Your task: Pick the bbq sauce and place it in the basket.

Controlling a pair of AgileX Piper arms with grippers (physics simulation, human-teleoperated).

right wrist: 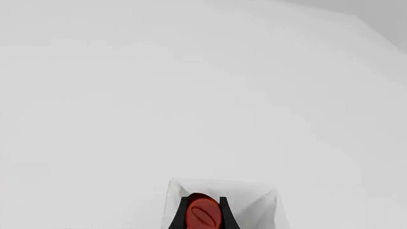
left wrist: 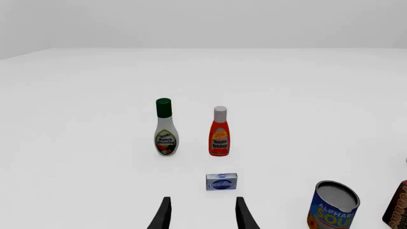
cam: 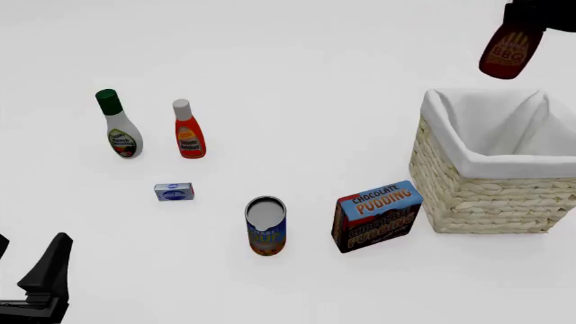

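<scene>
The bbq sauce (cam: 502, 52), a dark red-brown bottle with an orange-yellow label, hangs in the air at the far right, above the back edge of the basket (cam: 468, 196). My right gripper (cam: 529, 19) is shut on its top end. In the right wrist view the red cap (right wrist: 203, 214) sits between the fingers, with the basket's white lining (right wrist: 260, 200) below it. My left gripper (cam: 25, 264) is open and empty at the near left; its fingers (left wrist: 164, 214) stand apart in the left wrist view.
A white ranch bottle with a green cap (cam: 120, 127) and an orange-red ketchup bottle (cam: 188, 131) stand at the left. A small blue box (cam: 174, 192), a soup can (cam: 266, 226) and a chocolate pudding box (cam: 376, 216) sit nearer, the pudding box close to the basket.
</scene>
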